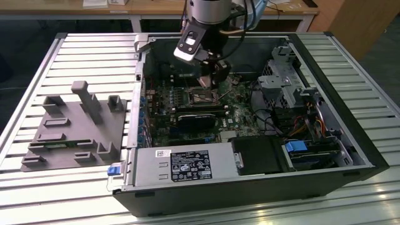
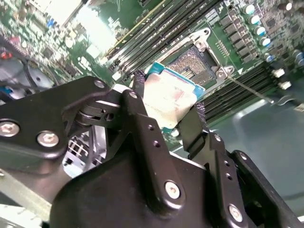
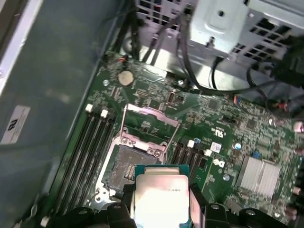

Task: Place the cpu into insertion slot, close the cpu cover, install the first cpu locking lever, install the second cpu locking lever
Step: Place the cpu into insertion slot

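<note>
Chip (image 2: 167, 100) sits pinched between the fingers of my gripper (image 2: 169, 93), above the open socket (image 3: 129, 167); I see the cover (image 3: 149, 124) swung up.

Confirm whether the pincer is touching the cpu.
Touching. In the second wrist view the pincer is clamped on opposite edges of the cpu.

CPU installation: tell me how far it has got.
Done: the cpu is picked up; the end effector is shut on it above the motherboard. In hand: the placement, with the chip close to the insertion slot, which lies bare. Left: seating it, closing the cpu cover, which stands raised, and both locking levers.
</note>
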